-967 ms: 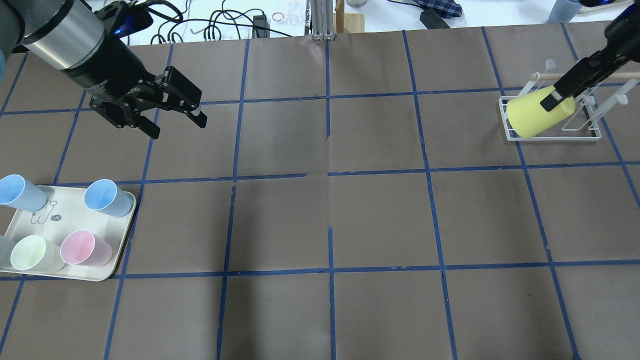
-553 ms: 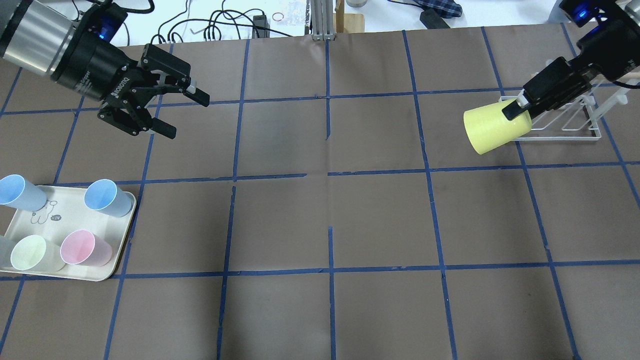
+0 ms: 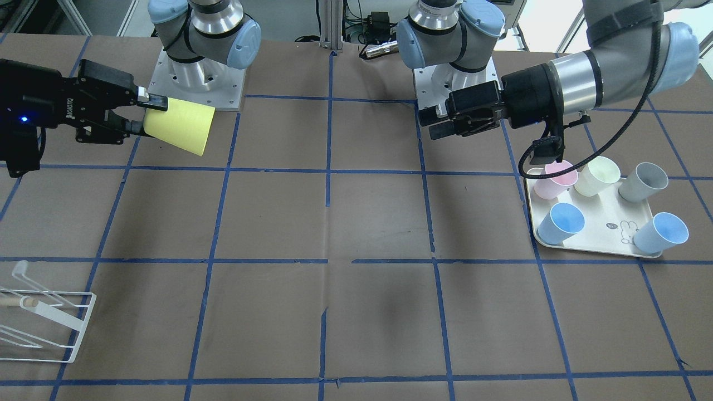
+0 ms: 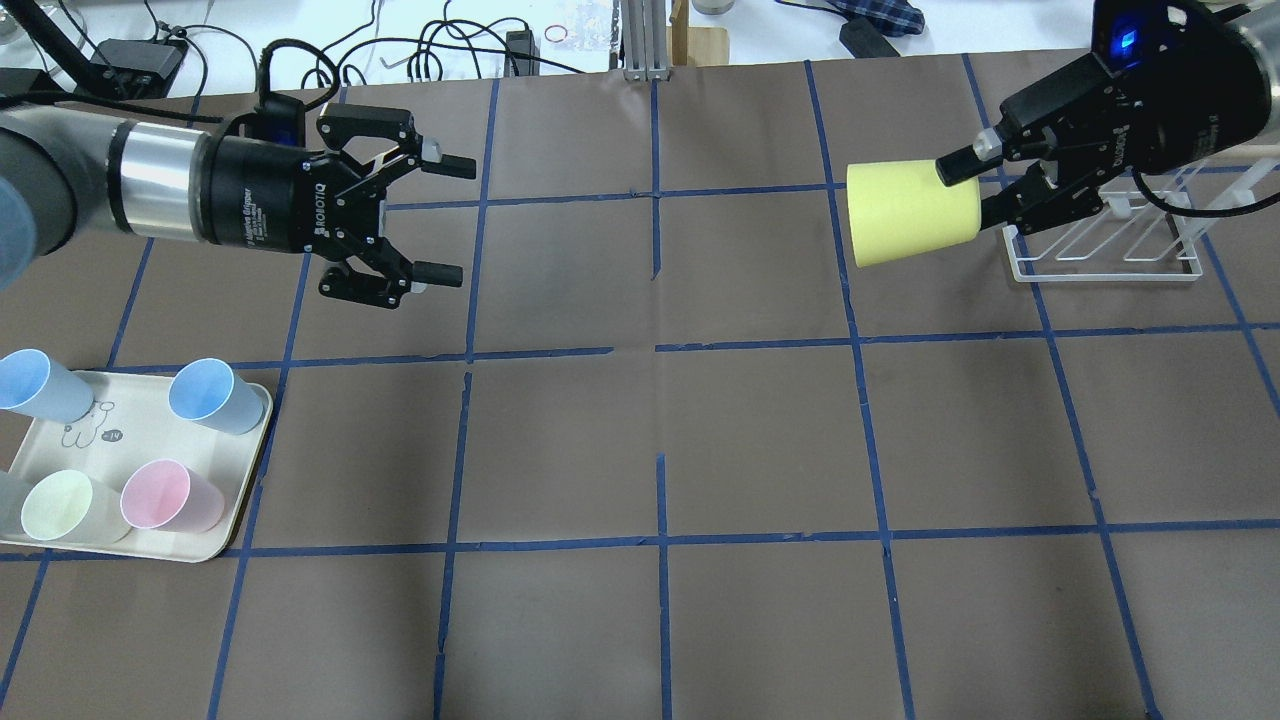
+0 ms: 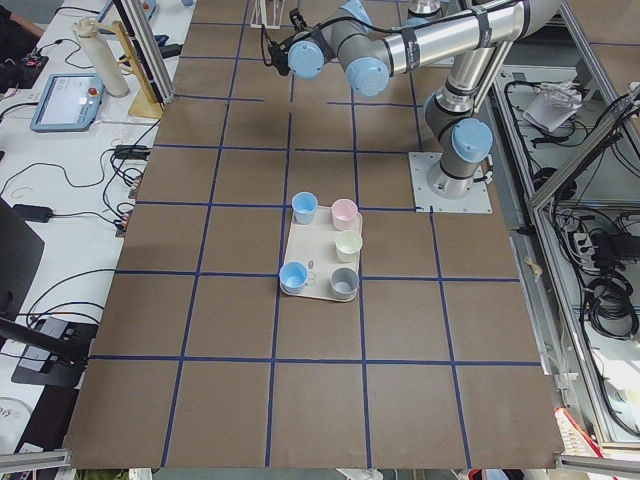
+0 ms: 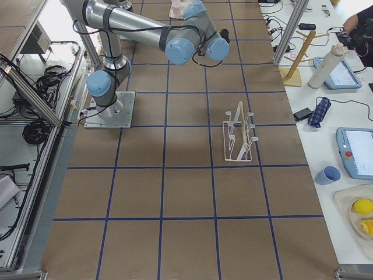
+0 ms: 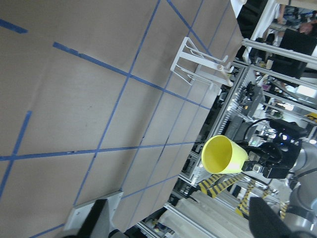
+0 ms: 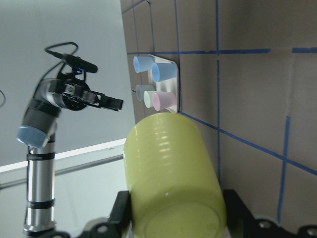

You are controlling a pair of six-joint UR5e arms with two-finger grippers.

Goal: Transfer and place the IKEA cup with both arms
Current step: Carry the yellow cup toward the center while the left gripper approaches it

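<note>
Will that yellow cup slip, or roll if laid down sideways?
Probably light: the right gripper holds the yellow cup level by its narrow end alone. Its tapered walls might slip. Laid sideways, it would likely roll in a curve.

IKEA cup (image 8: 171, 168): yellow plastic, soft sheen, faint fine ridges round the wall. Tabletop (image 4: 760, 440): matt brown paper, creased, gridded with blue tape. My left pincer (image 4: 455, 218) and right pincer (image 4: 975, 195): matt black. Left arm (image 4: 150, 190): brushed silver metal sleeve. Rack (image 4: 1105, 277): white-coated wire, wooden dowel (image 3: 14, 301). Tray (image 4: 130, 440): matt cream.
</note>
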